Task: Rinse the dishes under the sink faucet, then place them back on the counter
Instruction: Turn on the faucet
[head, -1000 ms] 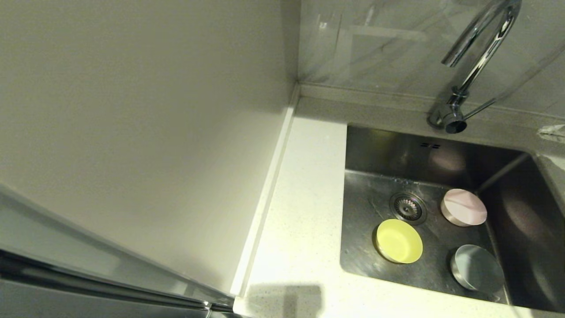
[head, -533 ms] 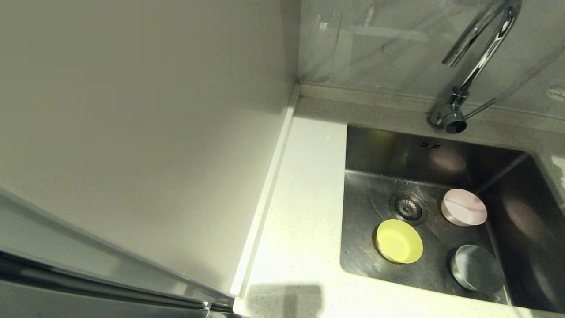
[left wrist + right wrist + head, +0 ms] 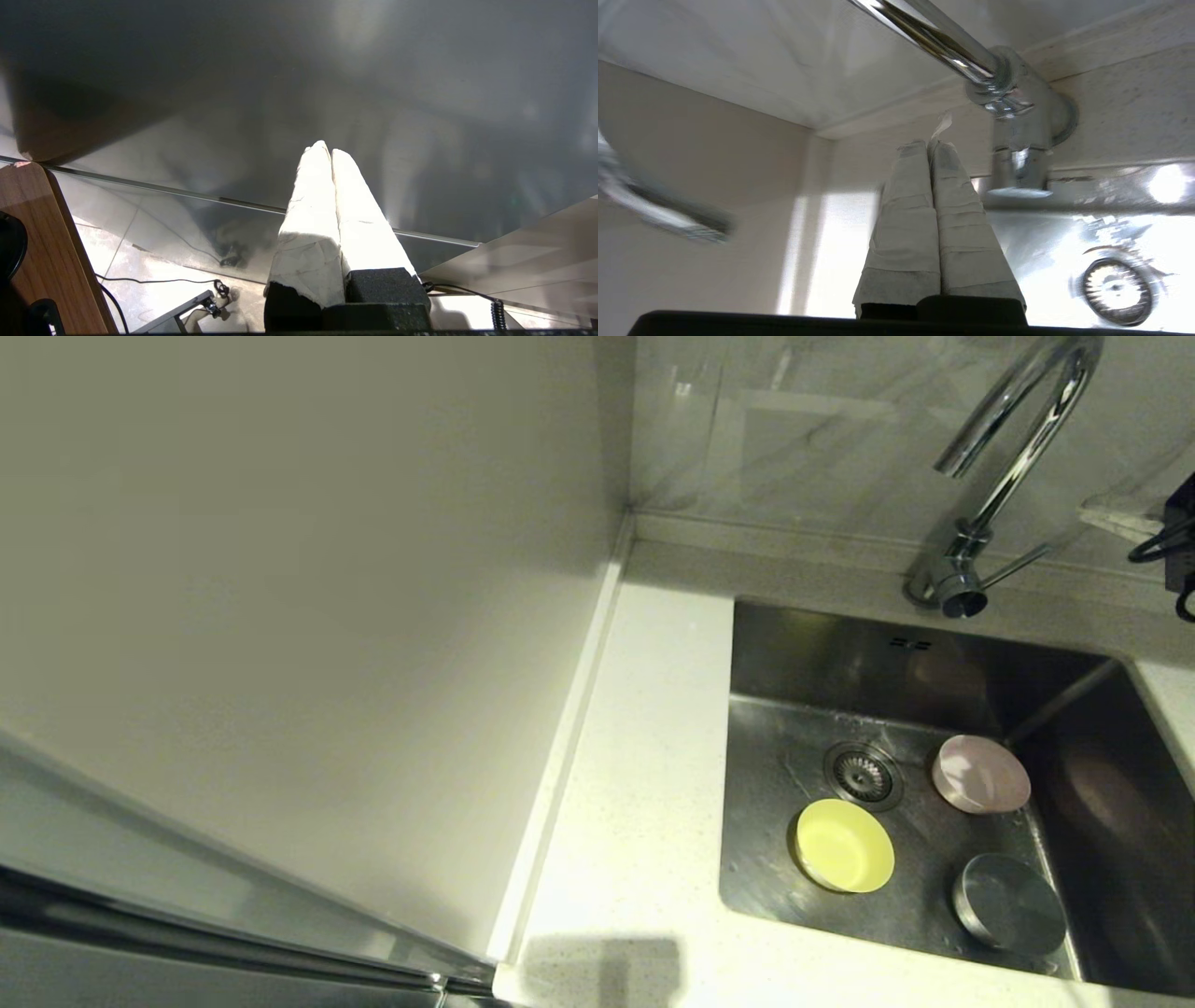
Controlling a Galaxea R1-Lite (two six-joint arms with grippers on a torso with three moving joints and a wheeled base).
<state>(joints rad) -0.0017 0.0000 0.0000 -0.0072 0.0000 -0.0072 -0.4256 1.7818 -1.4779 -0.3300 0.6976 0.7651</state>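
Head view: 3 bowls sit in the sink [image 3: 775, 653], yellow bowl [image 3: 844, 846] near-left, pink bowl [image 3: 982, 774] far-right, grey bowl [image 3: 1010, 903] near-right, all right of the counter [image 3: 644, 784]; right arm just enters at far right by the faucet [image 3: 1013, 457]. Left wrist view: left gripper [image 3: 331, 151] pressed closed, empty, parked. Right wrist view: right gripper [image 3: 930, 145] closed, empty, just beside the faucet base [image 3: 1020, 121]; risk is closed tips slipping off the thin lever or knocking the spout.

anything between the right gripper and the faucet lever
Nothing visible. The shut right gripper is near the faucet base, with only bare counter between them. The lever sticks out unobstructed toward the right side of the head view.
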